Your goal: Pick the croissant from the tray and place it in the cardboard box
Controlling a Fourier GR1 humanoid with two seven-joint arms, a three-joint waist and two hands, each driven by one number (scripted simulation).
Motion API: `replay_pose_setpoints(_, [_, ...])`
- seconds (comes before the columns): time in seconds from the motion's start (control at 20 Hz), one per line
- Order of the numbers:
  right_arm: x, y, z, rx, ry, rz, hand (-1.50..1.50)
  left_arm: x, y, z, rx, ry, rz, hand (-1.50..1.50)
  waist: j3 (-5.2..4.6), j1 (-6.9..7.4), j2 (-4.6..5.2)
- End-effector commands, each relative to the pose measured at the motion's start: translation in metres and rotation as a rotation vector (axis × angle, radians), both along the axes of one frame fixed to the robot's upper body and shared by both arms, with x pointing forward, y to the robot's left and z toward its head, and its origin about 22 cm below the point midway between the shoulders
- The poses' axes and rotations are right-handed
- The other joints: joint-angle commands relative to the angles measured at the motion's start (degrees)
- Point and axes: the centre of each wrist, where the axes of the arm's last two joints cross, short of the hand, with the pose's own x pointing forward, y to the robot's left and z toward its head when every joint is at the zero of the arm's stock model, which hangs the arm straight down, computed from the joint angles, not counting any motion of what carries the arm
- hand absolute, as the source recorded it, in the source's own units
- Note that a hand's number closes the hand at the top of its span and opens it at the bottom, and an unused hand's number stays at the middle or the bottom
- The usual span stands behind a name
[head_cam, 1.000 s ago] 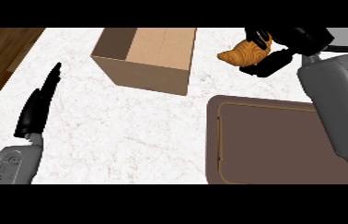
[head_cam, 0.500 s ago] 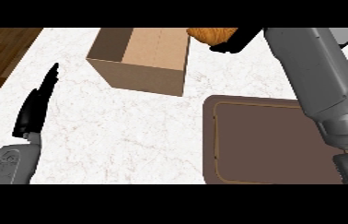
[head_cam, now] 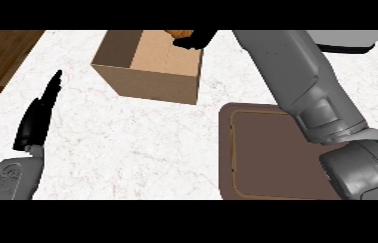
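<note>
The right hand (head_cam: 193, 38) has carried the croissant (head_cam: 179, 33) over the cardboard box (head_cam: 151, 67), fingers curled round it.

The light is even and bright, without glare. The cardboard box (head_cam: 151, 67) has a lit inner wall and a darker front side. The white counter (head_cam: 133, 142) shows almost no shadows.
</note>
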Motion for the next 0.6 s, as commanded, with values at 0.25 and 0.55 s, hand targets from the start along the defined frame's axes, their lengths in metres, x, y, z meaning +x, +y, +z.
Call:
replay_pose_setpoints(0.25, [-0.012, 0.065, -0.011, -0.034, 0.087, -0.015, 1.50, 0.004, -0.011, 0.001, 0.000, -0.012, -0.035, 0.00, -0.09, 1.07, 0.74])
replay_pose_setpoints(0.55, [-0.012, 0.068, -0.016, -0.112, 0.056, -0.076, 1.50, 0.013, -0.015, 0.021, -0.003, -0.023, -0.069, 0.00, -0.11, 3.60, 0.77])
